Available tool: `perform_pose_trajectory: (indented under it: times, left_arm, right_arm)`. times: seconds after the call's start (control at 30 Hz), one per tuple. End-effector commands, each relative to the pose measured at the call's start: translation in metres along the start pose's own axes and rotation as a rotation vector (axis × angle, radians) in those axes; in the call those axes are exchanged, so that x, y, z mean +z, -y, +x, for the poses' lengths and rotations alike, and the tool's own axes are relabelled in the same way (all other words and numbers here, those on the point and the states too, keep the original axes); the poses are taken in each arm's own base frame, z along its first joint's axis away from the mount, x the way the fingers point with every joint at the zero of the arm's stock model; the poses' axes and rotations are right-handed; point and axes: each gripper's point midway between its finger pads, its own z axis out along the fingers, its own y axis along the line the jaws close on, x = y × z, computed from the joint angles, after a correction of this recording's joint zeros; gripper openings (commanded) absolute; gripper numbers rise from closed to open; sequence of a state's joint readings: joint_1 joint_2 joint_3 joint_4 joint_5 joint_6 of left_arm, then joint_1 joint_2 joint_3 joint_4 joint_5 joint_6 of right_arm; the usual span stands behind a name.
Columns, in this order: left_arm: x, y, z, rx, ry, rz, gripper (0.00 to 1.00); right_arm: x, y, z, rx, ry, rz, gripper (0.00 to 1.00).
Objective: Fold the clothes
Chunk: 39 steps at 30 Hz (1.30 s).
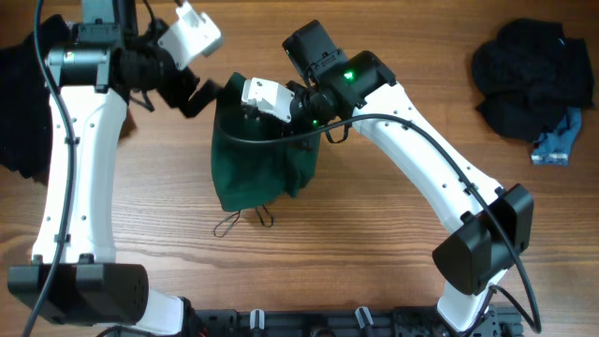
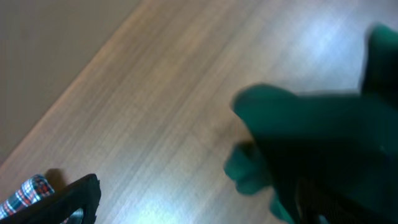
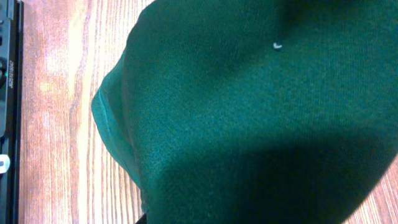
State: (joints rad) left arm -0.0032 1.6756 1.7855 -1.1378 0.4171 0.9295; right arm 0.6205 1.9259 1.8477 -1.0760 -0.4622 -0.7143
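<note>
Left end effector (image 1: 199, 94): fingers spread wide, gripping nothing, at the garment's upper left edge.
Clothes (image 1: 253, 168): dark green, bunched in the middle of the surface (image 1: 374, 243), with cord ends (image 1: 245, 220) trailing at the near hem.
Right end effector (image 1: 251, 101): closed, seemingly pinching the top edge; its fingers are hidden by cloth.
Doing it well: probably take the free corner with the left, hold both corners level, draw the edge taut, and lay it square over the hem.

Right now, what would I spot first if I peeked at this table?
A big green cloth sits bunched in the middle, its top pinched by the right claw. The left claw hangs open just beside it. A black pile lies in the far right corner.
</note>
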Motion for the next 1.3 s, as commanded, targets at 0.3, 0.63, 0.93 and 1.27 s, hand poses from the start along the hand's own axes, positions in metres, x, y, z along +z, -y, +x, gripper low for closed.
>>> perform_pose_trajectory:
  times: [0.3, 0.63, 0.93, 1.27]
  left_arm:
    - [-0.022, 0.061, -0.012, 0.361, 0.044, 0.252, 0.97]
    - [0.016, 0.058, -0.018, 0.409, 0.086, 0.317, 0.98]
    - [0.023, 0.062, -0.026, 0.423, 0.156, 0.361, 0.98]
    - [0.022, 0.064, -0.030, 0.436, 0.187, 0.370, 0.45]
  right_arm:
    - [-0.018, -0.002, -0.017, 0.011, 0.052, 0.029, 0.04]
    - [-0.018, -0.003, -0.015, 0.016, 0.043, 0.023, 0.04]
    - [-0.018, -0.005, -0.013, 0.021, 0.036, 0.017, 0.04]
    - [-0.018, -0.005, -0.013, 0.020, 0.037, 0.017, 0.04]
